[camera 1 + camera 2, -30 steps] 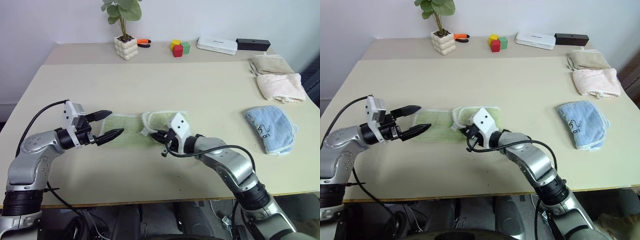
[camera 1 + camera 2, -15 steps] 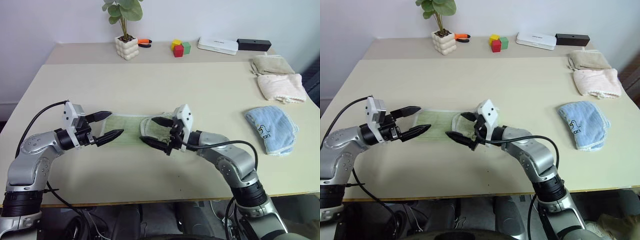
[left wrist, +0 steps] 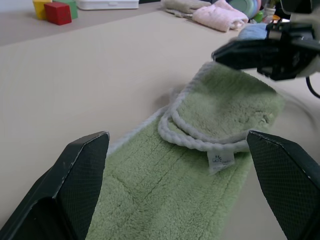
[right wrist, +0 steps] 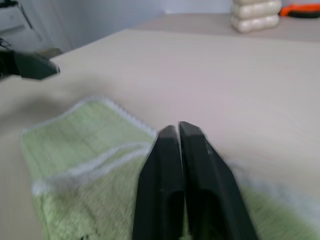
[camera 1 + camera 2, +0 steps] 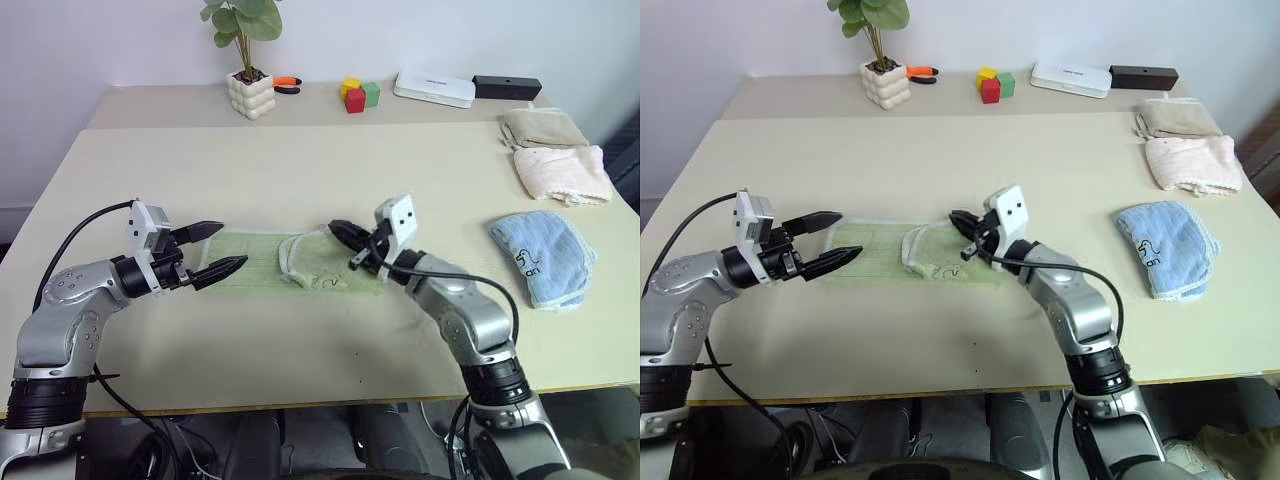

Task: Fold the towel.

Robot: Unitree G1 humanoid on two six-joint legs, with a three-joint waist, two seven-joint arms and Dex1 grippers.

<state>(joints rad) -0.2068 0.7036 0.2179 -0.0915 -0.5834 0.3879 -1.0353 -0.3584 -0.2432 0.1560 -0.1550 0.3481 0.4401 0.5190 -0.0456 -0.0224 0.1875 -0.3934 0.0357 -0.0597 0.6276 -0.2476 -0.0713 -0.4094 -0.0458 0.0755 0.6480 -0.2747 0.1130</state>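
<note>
towel (image 5: 290,262) laid flat on table (image 5: 300,170), one end partly folded over | right gripper (image 5: 340,232) held level above towel's folded end, clenched, empty | left gripper (image 5: 212,250) held level at towel's opposite end, fingers spread, empty

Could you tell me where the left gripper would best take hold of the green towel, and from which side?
Probably the left short edge of the towel, at a corner. That end lies flat in a single layer right before the open left gripper, while the middle is bunched into a fold. Come in low from the left along the table, pinching the stitched border. The right gripper is shut above the other end.
</note>
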